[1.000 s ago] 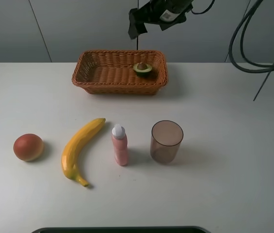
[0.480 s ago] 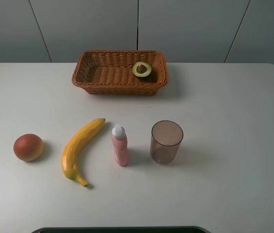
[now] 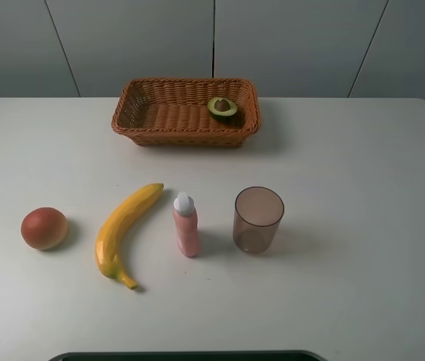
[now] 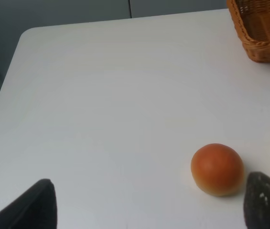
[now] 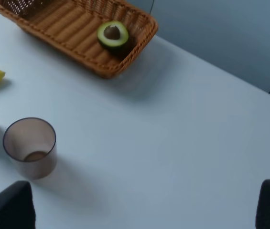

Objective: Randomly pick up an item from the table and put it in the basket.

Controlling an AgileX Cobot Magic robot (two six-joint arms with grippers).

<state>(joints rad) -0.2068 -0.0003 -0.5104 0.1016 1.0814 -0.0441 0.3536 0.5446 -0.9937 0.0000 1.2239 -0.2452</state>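
The avocado half [image 3: 222,107] lies in the right end of the wicker basket [image 3: 152,114] at the back of the white table [image 3: 347,188], pit up. It also shows in the right wrist view [image 5: 113,35], inside the basket [image 5: 58,28]. Neither arm shows in the exterior high view. My left gripper [image 4: 146,205] is open and empty, high above the table's left part, with one finger [image 4: 268,200] beside the red-orange fruit. My right gripper [image 5: 139,210] is open and empty, high above the table's right part, fingertips [image 5: 10,210] wide apart.
On the front of the table stand a round red-orange fruit [image 3: 44,228], a yellow banana [image 3: 124,229], a small pink bottle [image 3: 185,224] and a translucent brown cup [image 3: 258,219]. The fruit [image 4: 217,169] and a basket corner [image 4: 261,28] show in the left wrist view.
One second ago the right arm hung above the basket's right end; it has withdrawn out of the exterior view. The avocado half shifted a little and has settled in the basket.
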